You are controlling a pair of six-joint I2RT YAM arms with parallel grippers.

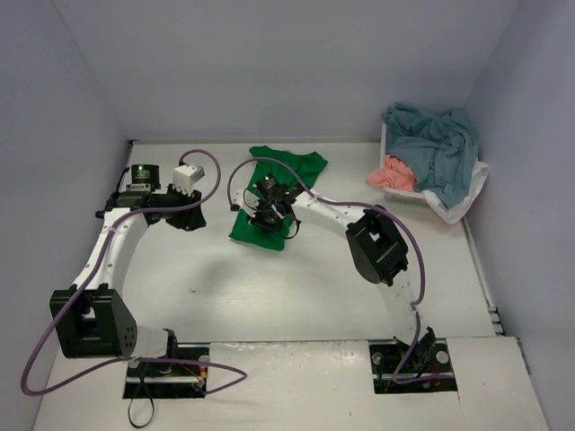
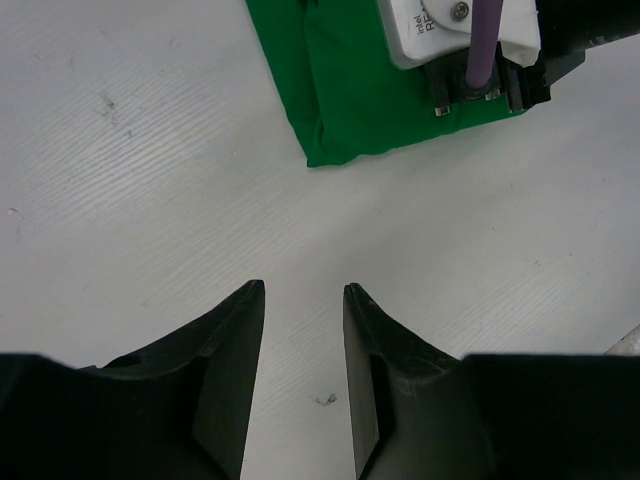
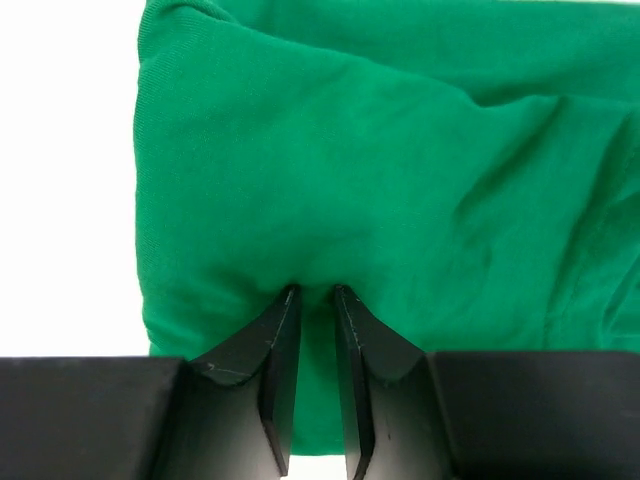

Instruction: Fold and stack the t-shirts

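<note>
A bright green t-shirt (image 1: 296,167) lies partly folded on the white table (image 1: 296,287), at the back centre. My right gripper (image 1: 268,214) is pressed down onto its near end. In the right wrist view the gripper (image 3: 313,290) has its jaws nearly together, with a puckered ridge of the green cloth (image 3: 350,150) pinched between the tips. My left gripper (image 1: 186,216) hovers to the left of the shirt. In the left wrist view this gripper (image 2: 303,288) is open over bare table with nothing between the fingers, and the shirt's folded corner (image 2: 345,100) lies ahead of it.
A white mesh basket (image 1: 402,195) stands at the back right, heaped with a teal t-shirt (image 1: 436,144), a salmon pink one (image 1: 395,171) and white cloth (image 1: 467,193) hanging over its side. The right arm's wrist camera (image 2: 440,30) hangs over the green shirt. Walls close in on three sides.
</note>
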